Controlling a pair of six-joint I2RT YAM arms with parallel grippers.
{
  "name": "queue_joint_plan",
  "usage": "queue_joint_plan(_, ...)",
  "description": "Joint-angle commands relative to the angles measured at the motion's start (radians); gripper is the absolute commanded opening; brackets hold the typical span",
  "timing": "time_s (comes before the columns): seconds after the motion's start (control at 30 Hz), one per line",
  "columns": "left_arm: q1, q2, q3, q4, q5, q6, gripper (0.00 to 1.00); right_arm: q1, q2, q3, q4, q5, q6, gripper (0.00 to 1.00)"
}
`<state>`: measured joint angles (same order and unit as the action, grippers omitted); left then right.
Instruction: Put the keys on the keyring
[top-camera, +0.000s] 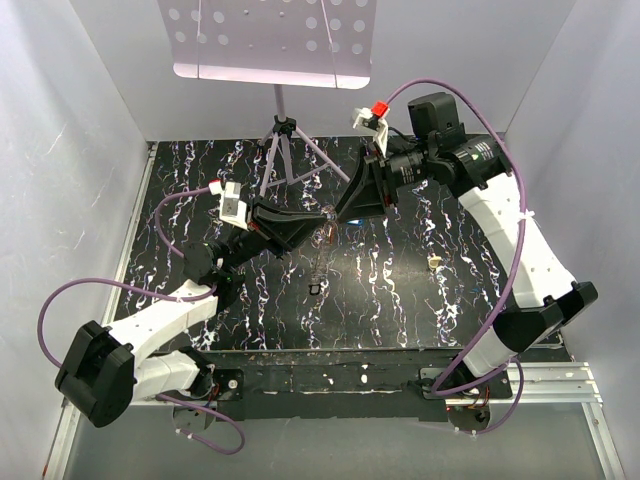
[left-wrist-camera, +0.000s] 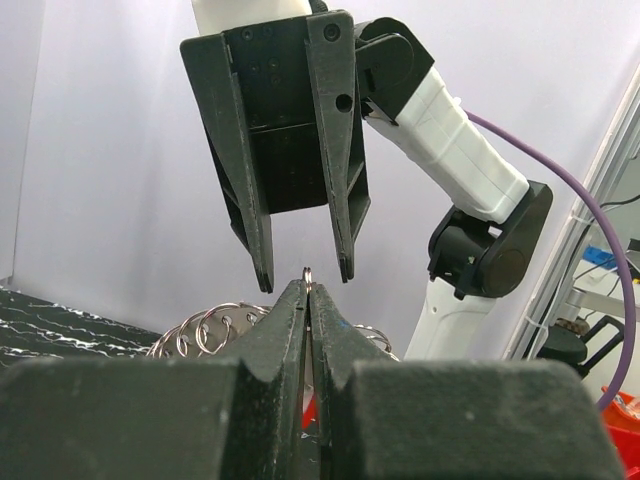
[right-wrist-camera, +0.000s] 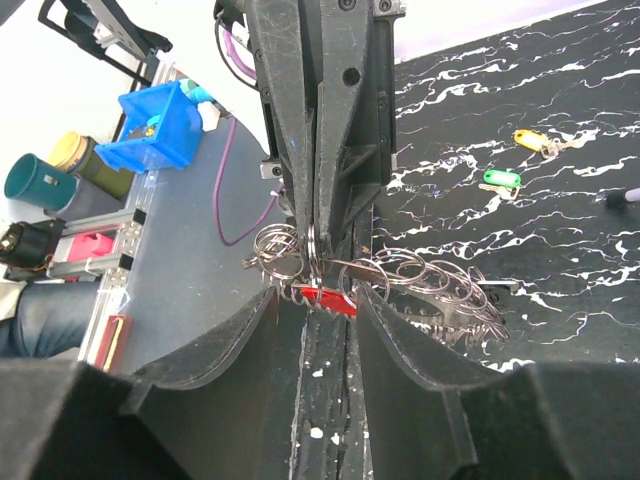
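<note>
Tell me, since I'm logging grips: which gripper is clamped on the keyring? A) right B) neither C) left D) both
C: the left gripper has its fingers pinched shut on the keyring, while the right gripper has its jaws open astride it.

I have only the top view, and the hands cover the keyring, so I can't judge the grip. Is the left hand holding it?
Observer: Yes, the left hand is shut on the keyring's rim.
Operator: And the right hand?
Observer: The right hand has its jaws open, one on either side of the rim, not touching it.
Operator: Any key there?
Observer: A red key sits by the left fingertips; whether it is threaded on I cannot tell.
</note>
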<state>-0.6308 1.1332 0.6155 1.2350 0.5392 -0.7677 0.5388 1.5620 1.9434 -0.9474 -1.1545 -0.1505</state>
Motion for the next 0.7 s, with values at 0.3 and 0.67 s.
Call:
queue_joint_plan(0.3,-0.004,-0.016,0.006,0.050,-0.004,-0.024,0.00,0.039,0.035,0.046,-0.008,0.039,-0.027,0.44)
queue_joint_plan(0.67,-0.003,-0.009,-0.002,0.034,-0.013,-0.022,0.00,0.047,0.036,0.065,-0.008,0.047,-0.030,0.30)
